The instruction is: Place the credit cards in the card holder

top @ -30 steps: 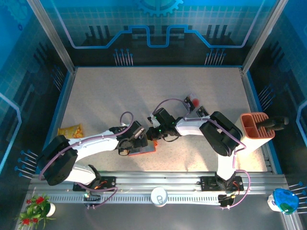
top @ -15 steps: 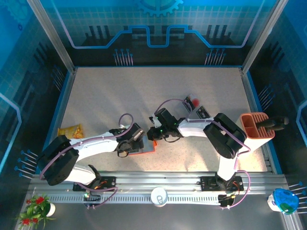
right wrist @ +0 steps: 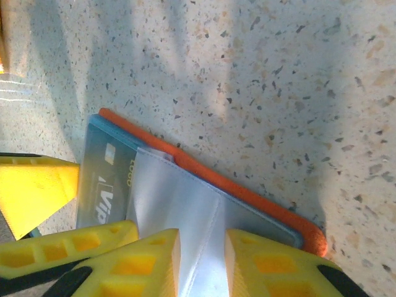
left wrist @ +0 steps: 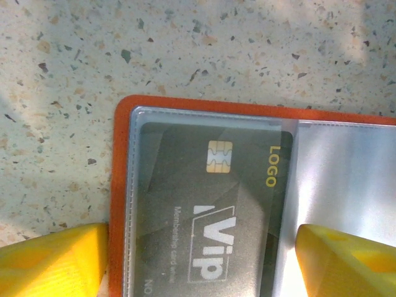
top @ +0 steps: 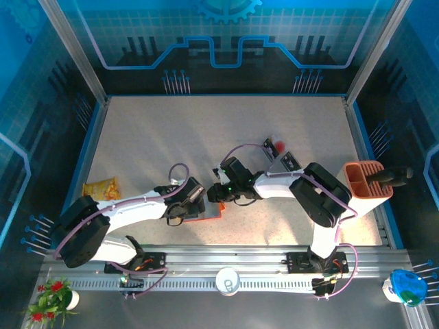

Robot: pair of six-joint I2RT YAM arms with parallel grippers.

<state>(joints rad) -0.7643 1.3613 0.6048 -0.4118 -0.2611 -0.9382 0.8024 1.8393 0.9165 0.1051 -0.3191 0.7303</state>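
Note:
The card holder lies open and flat on the table between the two grippers, with a red-orange rim and clear inner pockets. One of the credit cards, dark with "VIP" on it, sits inside the left pocket. My left gripper is open, one finger just outside the holder's rim and the other on the clear sleeve. My right gripper hovers over the middle sleeve, its jaws a narrow gap apart with nothing clamped. More small cards lie behind the right arm.
A terracotta slotted bin stands at the right edge with a dark object leaning in it. A yellow snack packet lies at the left. A small red object sits near the loose cards. The rail runs along the near edge.
The right gripper's jaws have parted from shut to a narrow gap. The left gripper's jaws have narrowed a little. Both grippers have stayed over the holder.

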